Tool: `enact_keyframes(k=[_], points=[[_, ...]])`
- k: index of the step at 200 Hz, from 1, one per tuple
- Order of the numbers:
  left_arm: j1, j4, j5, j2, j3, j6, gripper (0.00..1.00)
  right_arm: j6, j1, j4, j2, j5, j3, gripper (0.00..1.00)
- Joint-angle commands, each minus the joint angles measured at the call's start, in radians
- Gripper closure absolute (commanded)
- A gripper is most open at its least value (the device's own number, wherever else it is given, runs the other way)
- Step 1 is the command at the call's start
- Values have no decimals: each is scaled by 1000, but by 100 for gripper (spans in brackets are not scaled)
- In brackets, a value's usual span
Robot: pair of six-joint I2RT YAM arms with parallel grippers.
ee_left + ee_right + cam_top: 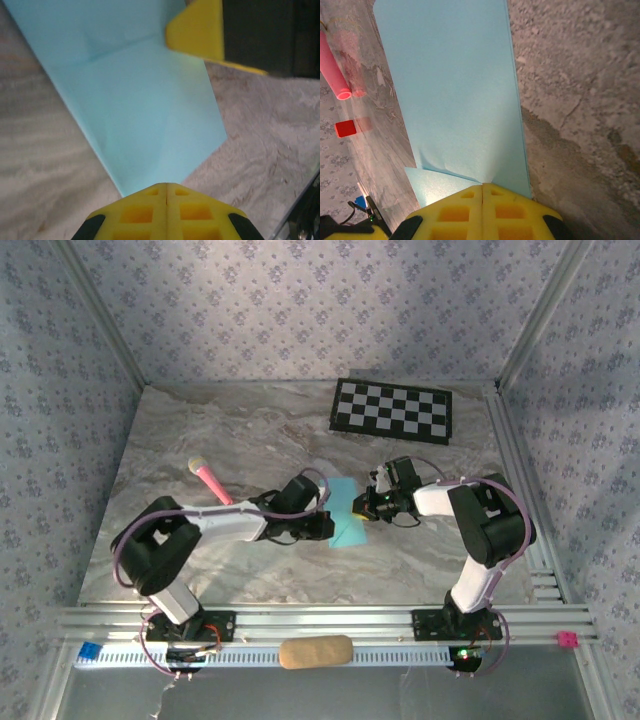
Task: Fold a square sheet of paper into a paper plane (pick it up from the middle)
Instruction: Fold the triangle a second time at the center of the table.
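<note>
Both jaws pinch the square sheet of paper (345, 525); opposite edges.

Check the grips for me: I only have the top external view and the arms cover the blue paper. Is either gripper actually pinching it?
Observer: Yes. In the left wrist view, the left gripper has its jaws shut on a corner of the sheet of paper.
Operator: And the right?
Observer: In the right wrist view, the right gripper is shut on the sheet's edge, with a folded flap showing beside its fingertips.
Operator: Any creases yet?
Observer: Yes. The left wrist view shows a crease running across the sheet toward the right gripper's yellow finger.
</note>
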State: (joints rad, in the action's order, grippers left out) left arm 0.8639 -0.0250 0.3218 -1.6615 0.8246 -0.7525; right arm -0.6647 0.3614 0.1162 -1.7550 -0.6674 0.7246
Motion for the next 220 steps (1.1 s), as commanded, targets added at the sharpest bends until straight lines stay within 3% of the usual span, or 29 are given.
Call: enact_keyframes(k=[1, 78, 145, 175, 220], points=[[-2, -25, 24, -59, 43, -1, 93, 9, -7, -80, -31, 87, -14, 100], [1, -1, 9, -139, 5, -4, 96, 28, 5, -87, 88, 53, 3, 100], [3, 22, -6, -135, 11, 7, 97, 4, 120, -65, 53, 32, -35, 100], [3, 25, -3, -133, 6, 14, 98, -19, 67, -2, 26, 72, -86, 100], [3, 15, -5, -134, -15, 11, 100, -7, -28, -36, 21, 87, -13, 100]])
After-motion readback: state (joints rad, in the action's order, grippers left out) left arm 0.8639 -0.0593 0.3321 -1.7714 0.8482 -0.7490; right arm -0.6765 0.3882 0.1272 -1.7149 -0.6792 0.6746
